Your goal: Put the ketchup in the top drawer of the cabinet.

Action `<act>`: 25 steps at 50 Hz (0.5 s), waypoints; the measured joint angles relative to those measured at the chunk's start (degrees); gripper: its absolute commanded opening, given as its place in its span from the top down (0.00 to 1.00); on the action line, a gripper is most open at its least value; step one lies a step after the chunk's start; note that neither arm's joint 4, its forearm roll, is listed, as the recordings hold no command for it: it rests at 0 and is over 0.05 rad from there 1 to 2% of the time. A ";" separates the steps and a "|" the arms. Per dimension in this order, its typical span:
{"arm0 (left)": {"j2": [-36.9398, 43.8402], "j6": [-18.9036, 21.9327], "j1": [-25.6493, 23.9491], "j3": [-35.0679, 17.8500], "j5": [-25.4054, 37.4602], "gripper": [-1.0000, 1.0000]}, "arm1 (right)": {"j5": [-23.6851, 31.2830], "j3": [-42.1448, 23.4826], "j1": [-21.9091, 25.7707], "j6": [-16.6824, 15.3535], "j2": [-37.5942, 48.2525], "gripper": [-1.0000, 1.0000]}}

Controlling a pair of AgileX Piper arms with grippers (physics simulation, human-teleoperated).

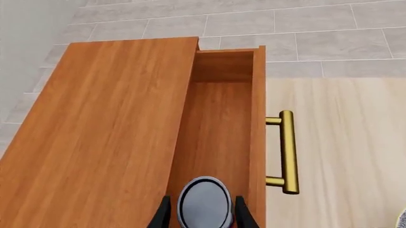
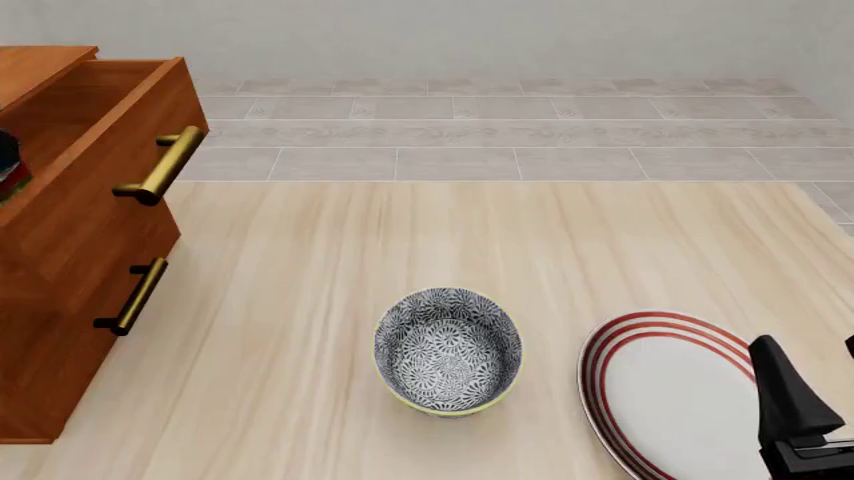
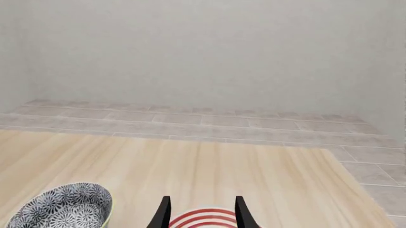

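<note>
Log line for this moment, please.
top drawer: open | ketchup: held over it by left gripper | right gripper: open, above plate

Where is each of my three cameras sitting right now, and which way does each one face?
Left wrist: above the cabinet, looking down into the open top drawer; the left gripper fingertips flank the ketchup.
Front: on the arms' side, looking forward and down over the table with bowl and plate; only the right gripper's dark body shows.
Right wrist: low over the plate, facing the far wall; open fingertips show.
Shared: front and left wrist both see the drawer; front and right wrist both see bowl and plate.
</note>
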 measured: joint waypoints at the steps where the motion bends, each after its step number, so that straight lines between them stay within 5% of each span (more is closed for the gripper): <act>1: 0.00 0.05 0.01 0.02 -0.03 0.00 | 0.03 -0.02 0.00 0.01 0.00 0.00; 25: -1.06 0.28 -1.09 -1.19 1.48 0.00 | 0.21 -0.06 -0.15 0.13 0.00 0.00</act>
